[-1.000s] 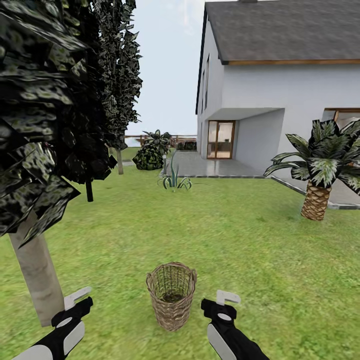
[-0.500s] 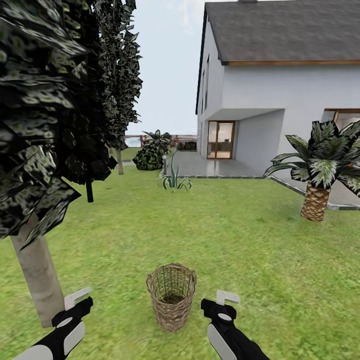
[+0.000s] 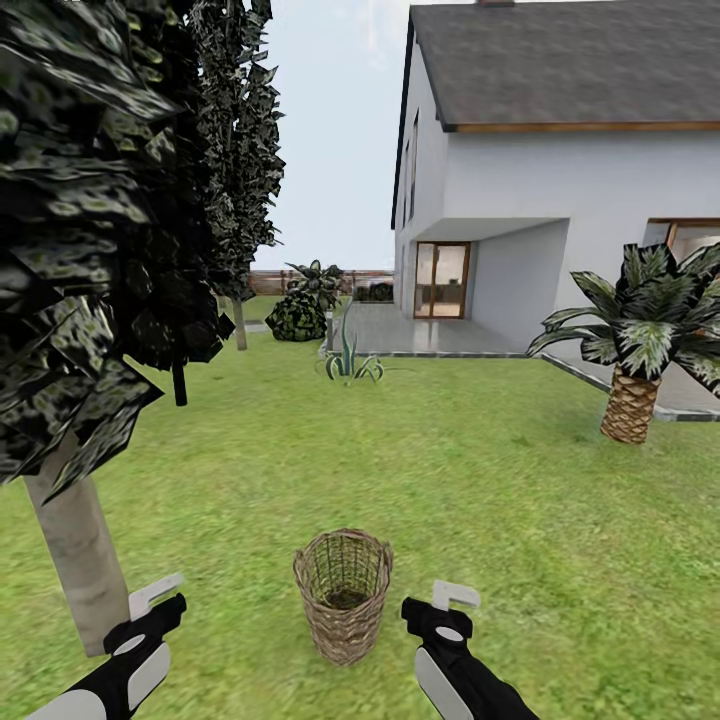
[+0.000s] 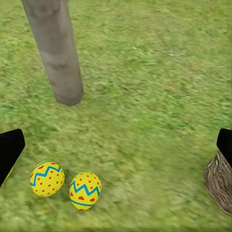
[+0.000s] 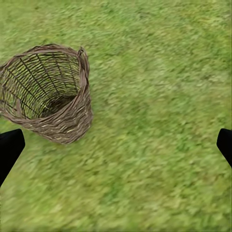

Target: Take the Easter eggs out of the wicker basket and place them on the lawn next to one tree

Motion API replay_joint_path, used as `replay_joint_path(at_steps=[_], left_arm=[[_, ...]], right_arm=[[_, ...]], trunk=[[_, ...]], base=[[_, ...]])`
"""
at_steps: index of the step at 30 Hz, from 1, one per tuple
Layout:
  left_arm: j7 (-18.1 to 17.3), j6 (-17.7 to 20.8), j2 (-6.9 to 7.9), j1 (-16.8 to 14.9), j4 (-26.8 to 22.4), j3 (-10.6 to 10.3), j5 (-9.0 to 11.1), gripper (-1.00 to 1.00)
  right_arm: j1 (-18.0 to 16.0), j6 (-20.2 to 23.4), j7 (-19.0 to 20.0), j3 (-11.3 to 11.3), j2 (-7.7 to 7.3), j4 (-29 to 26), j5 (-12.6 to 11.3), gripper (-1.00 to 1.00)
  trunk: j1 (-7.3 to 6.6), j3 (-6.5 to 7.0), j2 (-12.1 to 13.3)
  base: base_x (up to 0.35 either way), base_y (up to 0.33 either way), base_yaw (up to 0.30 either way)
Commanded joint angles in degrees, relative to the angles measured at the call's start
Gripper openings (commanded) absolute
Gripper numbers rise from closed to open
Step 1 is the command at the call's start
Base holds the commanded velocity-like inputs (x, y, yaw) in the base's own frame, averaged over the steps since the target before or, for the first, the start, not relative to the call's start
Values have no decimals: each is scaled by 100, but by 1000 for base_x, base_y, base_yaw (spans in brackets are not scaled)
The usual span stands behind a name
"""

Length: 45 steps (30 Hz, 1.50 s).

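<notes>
Eggs: we count two Easter eggs (image 4: pixel 47 178) (image 4: pixel 85 190) on the lawn (image 3: pixel 480 470) in the left wrist view, side by side and just apart, near the foot of the pale tree (image 4: pixel 55 50). A sliver of yellow at that frame's edge, behind the dark fingertip, may be the third; we cannot tell.

One wicker basket (image 3: pixel 343 594) stands upright on the grass between our two arms. In the right wrist view its inside looks empty: dark weave at the bottom, no yellow.

We judge the task at or near its end: basket emptied, eggs grouped by one trunk. Next move calls for confirming the third egg, by turning the left wrist or head toward the tree's base.

Left tool (image 3: pixel 152 601) and right tool (image 3: pixel 445 601) both stand wide and hold nothing; one fingertip shows at each side edge of each wrist view.

One palm (image 3: pixel 635 350) and one house (image 3: pixel 560 150) stand beyond.
</notes>
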Motion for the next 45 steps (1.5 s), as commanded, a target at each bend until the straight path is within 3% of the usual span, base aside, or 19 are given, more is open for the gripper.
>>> replay_joint_path(at_steps=[1, 33, 45], left_arm=[[29, -15, 2, -5, -3, -49, 43, 100], [29, -15, -48, 0, -3, -49, 43, 100], [29, -15, -48, -4, -3, -49, 43, 100]], right_arm=[[-6, 32, -44, 26, -4, -10, -18, 100], [-6, 32, -44, 41, 10, -18, -16, 100], [-6, 32, -44, 157, 21, -18, -16, 100]], trunk=[[-21, 8, 33], [-724, 583, 1317], [-987, 786, 1798]], base=[[0, 0, 0], [0, 0, 0], [0, 0, 0]])
